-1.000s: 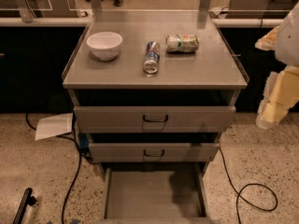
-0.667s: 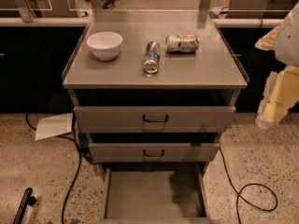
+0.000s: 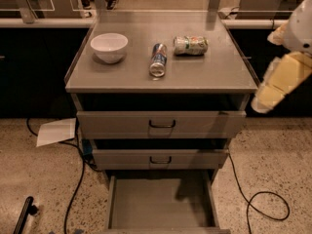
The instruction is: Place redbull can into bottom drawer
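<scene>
apparently gripper (image 3: 262,103) hangs tilted right of cabinet (image 3: 209,74).

redbull can (image 3: 158,60) on cabinet top (image 3: 204,74), between bowl (image 3: 109,47) and other can (image 3: 190,45) | bottom drawer (image 3: 161,204) below | hand (image 3: 268,94) right of cabinet top

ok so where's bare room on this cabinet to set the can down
Bottom drawer: whole floor bare. Cabinet top: free strip along the front edge; crowded across the middle by bowl, redbull can, green can. Gripper hangs off the right side.
</scene>
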Controlling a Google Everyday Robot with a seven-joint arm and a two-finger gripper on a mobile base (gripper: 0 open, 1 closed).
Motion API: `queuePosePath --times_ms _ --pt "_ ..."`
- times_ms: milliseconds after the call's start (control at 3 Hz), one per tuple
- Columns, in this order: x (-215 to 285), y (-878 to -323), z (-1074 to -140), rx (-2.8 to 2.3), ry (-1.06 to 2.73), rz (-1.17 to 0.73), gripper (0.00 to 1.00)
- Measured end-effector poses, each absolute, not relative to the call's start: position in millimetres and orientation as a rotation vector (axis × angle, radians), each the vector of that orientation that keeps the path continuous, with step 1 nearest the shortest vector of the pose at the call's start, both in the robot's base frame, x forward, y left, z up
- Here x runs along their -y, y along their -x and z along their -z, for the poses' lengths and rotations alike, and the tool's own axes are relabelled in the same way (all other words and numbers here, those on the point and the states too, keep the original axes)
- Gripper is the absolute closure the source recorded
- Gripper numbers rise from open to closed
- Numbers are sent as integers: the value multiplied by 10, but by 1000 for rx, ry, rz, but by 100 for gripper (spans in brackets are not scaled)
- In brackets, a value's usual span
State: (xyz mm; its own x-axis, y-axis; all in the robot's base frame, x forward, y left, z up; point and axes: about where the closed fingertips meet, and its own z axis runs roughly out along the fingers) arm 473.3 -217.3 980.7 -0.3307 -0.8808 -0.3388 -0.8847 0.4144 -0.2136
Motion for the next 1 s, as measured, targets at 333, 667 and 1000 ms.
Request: queuePosePath --times_ms 333,667,1000 --pt "2196 -5140 -9632 -2389 1240 -195 0" --pt "2092 -5610 -9479 -2471 1068 -318 0" --pt "2094 -5610 -9477 -2472 1067 -319 0"
